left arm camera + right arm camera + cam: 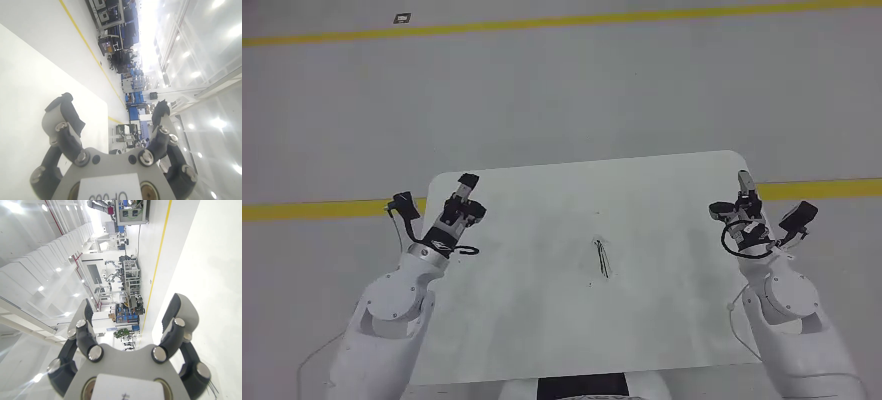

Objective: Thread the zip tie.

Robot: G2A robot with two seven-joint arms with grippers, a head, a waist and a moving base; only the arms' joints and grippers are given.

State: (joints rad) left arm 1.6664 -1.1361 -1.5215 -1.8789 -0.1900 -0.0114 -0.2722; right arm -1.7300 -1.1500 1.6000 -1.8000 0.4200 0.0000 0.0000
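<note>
Two grippers, both w/ fingers apart, holding nothing: left gripper (467,184) at table's (672,200) left edge, right gripper (744,182) at its right edge. Thin dark zip tie (601,258) lies flat mid-table, between them, well apart from each. White table; grey floor (562,90) w/ yellow lines (542,22).

zip tie (601,258) on table (532,320) centre, open passage between left hand (468,185) and right hand (745,182)

A thin dark zip tie (601,258) lies near the middle of a white table (542,330), well apart from both arms. The left gripper (467,183) hovers at the table's far left corner, the right gripper (744,181) at its far right corner. Yellow lines (542,22) cross the grey floor beyond.
</note>
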